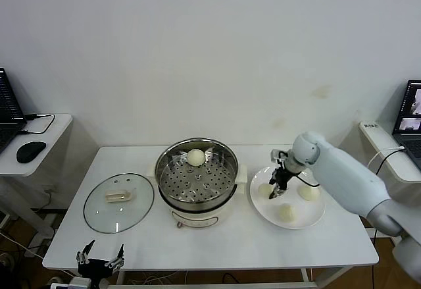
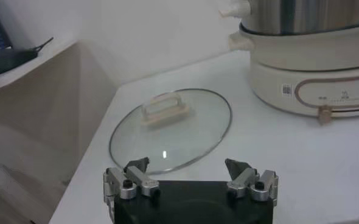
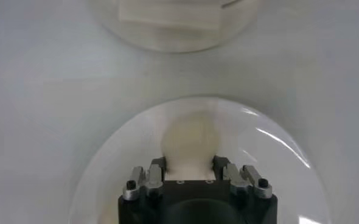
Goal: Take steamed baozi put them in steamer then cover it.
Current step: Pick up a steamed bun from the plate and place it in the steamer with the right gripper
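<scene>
We find the right gripper (image 3: 190, 164) clamped on a baozi (image 3: 190, 139) lying on the plate (image 1: 309, 220) right of the steamer (image 1: 196, 174); the left gripper (image 2: 190, 173) hangs released beside the cover (image 2: 170, 129), farther off.

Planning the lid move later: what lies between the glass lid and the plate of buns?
The steamer, one bun on its tray, sits between the lid and the plate, seen in the head view.

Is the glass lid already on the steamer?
No, the cover lies flat on the table, to the robot's left of the open steamer.
</scene>
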Action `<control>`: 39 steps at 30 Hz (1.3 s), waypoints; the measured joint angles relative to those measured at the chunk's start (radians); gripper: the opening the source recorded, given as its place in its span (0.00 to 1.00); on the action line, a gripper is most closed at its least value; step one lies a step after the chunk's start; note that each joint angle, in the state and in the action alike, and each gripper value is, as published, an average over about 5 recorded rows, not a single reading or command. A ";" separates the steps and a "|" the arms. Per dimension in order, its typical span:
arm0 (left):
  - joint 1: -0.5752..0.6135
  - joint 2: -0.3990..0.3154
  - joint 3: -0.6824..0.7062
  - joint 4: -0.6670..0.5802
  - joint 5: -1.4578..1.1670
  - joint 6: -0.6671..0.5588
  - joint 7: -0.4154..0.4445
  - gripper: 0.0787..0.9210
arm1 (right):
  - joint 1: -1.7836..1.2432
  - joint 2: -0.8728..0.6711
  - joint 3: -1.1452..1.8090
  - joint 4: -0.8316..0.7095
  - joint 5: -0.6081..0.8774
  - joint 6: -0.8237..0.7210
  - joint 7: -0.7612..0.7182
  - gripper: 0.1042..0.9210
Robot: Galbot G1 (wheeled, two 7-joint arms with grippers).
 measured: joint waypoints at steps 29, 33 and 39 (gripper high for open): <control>0.007 0.011 -0.041 -0.085 -0.011 0.019 -0.003 0.88 | 0.615 0.244 -0.456 0.041 0.435 -0.149 -0.072 0.49; 0.013 0.004 -0.043 -0.092 -0.015 0.019 -0.005 0.88 | 0.606 0.317 -0.466 0.009 0.435 -0.155 -0.068 0.49; 0.016 -0.010 -0.043 -0.099 -0.020 0.021 -0.006 0.88 | 0.545 0.426 -0.456 -0.069 0.386 -0.149 -0.065 0.49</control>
